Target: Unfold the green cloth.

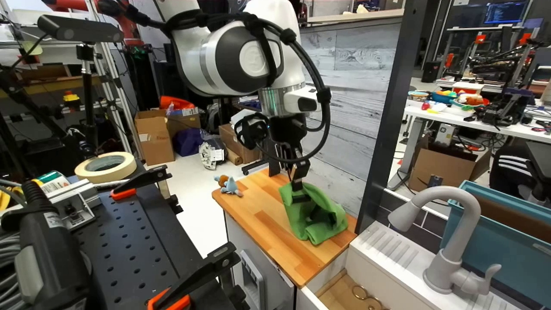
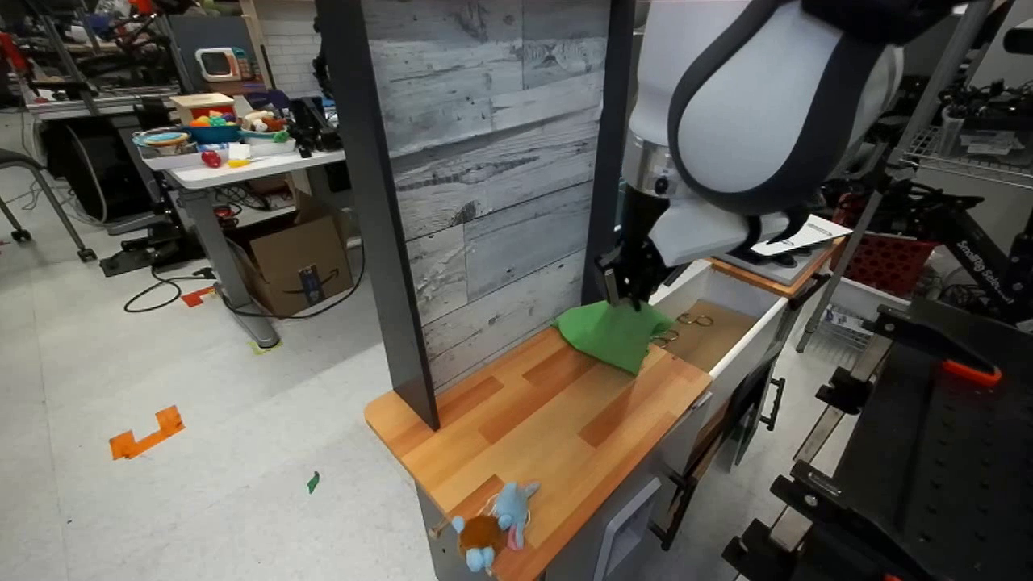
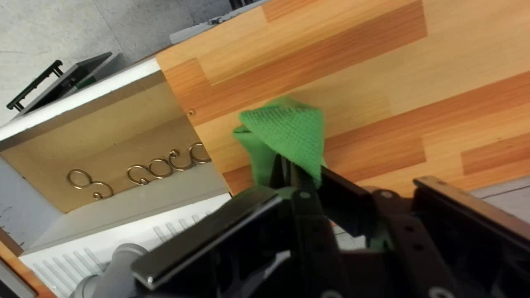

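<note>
The bright lime-green fabric cloth (image 2: 611, 337) hangs bunched from the black two-fingered gripper (image 1: 298, 188), whose tips are clenched on its upper part, over one end of the striped wooden countertop (image 2: 516, 440). Just beside that end sits a white-walled open compartment (image 3: 89, 94); small blue and brown plush toys (image 2: 511, 508) lie at the opposite end, well apart from the cloth.
</note>
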`<state>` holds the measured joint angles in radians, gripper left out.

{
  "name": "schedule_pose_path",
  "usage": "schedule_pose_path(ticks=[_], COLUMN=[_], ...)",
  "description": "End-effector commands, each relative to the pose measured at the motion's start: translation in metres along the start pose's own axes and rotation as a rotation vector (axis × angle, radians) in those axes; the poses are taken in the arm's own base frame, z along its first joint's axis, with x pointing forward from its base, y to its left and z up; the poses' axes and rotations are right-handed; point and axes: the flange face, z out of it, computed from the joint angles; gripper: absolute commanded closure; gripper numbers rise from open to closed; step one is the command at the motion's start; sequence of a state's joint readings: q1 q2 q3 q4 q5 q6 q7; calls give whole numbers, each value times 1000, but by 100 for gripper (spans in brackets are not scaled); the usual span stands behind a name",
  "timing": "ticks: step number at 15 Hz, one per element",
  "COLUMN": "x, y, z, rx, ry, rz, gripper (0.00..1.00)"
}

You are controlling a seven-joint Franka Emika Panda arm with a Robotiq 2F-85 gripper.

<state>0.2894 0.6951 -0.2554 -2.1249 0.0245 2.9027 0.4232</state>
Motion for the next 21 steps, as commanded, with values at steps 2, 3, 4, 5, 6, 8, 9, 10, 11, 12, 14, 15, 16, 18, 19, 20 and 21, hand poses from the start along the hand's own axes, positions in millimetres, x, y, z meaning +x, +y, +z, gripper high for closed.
schedule_pose_path(ticks=[2,3,4,5,6,8,9,10,11,12,14,15,16,18,19,20,21], x=[10,13,15,19,22,31,35,37,39,40,40,39,39,36,34,31,27], y=[-50,-59,-67,-73,-77,-81,-83,-85,-88,-90,-95,-98,-99,-100,-98,-96,-93], z=[-11,-7,-2,5,13,33,44,54,62,70,85,92,97,103,105,105,103], rx=[-36,-46,-55,-69,-82,-110,-125,-133,-137,-137,-129,-130,-132,-139,-145,-149,-144], ry=[53,52,50,43,37,18,10,-2,-9,-21,-41,-49,-56,-63,-70,-79,-79], rz=[-50,-67,-85,-102,-115,-139,-152,-172,-192,-213,-252,-264,-274,-282,-278,-277,-273], gripper=[98,98,98,98,98,98,98,98,98,98,98,98,78,60,52,45,37])
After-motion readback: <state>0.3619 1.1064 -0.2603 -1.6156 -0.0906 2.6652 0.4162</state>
